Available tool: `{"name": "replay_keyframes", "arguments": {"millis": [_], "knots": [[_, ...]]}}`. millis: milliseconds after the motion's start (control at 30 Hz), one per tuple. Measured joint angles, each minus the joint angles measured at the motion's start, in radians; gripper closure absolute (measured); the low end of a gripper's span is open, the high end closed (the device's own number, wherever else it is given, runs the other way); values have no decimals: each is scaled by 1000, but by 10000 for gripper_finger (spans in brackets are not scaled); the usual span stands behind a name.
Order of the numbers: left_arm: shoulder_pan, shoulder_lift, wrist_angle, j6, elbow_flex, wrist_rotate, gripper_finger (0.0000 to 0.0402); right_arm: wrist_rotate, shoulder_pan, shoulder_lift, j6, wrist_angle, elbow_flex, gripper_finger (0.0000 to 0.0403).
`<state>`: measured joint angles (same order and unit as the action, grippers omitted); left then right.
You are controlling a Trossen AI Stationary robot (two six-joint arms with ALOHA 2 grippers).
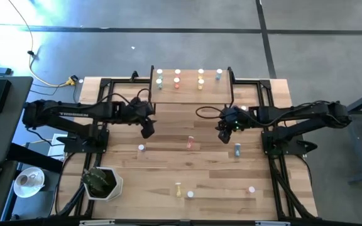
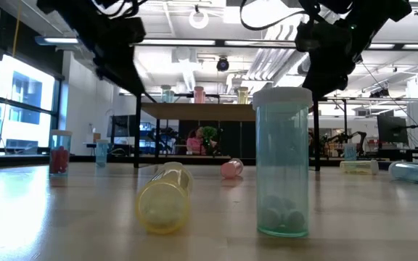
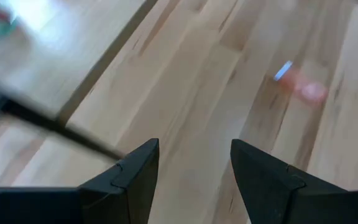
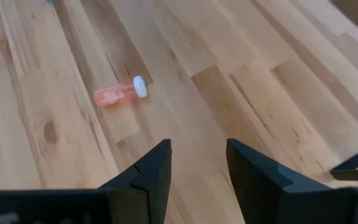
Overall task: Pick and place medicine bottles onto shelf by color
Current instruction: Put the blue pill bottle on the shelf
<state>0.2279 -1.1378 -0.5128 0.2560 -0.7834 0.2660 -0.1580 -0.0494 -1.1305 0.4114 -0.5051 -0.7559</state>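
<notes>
The shelf (image 1: 190, 85) stands at the table's far middle and carries several medicine bottles in rows: green (image 1: 159, 78), red (image 1: 177, 78), yellow (image 1: 200, 78), blue (image 1: 219, 75). A pink bottle (image 1: 191, 142) lies on its side mid-table and also shows in both wrist views (image 4: 120, 93) (image 3: 303, 87). A blue bottle (image 1: 237, 149) lies to its right. My left gripper (image 1: 147, 130) hovers open left of the pink bottle, near the shelf's front left corner (image 3: 61, 56). My right gripper (image 1: 224, 135) hovers open to the pink bottle's right. Both are empty.
More bottles are scattered on the table: one at the left (image 1: 141, 148), a yellow one lying near the front (image 1: 179, 188) (image 2: 167, 196), a pale blue-green one upright (image 2: 283, 163), another at the front right (image 1: 251, 189). A potted plant (image 1: 102, 182) stands at the near left corner.
</notes>
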Motion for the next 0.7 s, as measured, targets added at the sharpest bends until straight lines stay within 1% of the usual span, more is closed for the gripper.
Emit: {"name": "replay_keyframes", "arguments": {"millis": [167, 267, 400, 533, 700], "knots": [[-39, 42, -112, 77, 2, 105, 213, -2, 0, 0, 0, 9, 0, 257], [-63, 67, -111, 112, 36, 146, 213, -2, 0, 0, -1, 9, 0, 257], [-83, 102, -77, 168, 123, 172, 213, -2, 0, 0, -7, 21, 0, 257], [-96, 149, -12, 199, 215, 168, 213, -1, 0, 0, -14, 39, 0, 257], [-118, 217, 9, 196, 288, 157, 213, -1, 0, 0, -19, 58, 0, 257]]}}
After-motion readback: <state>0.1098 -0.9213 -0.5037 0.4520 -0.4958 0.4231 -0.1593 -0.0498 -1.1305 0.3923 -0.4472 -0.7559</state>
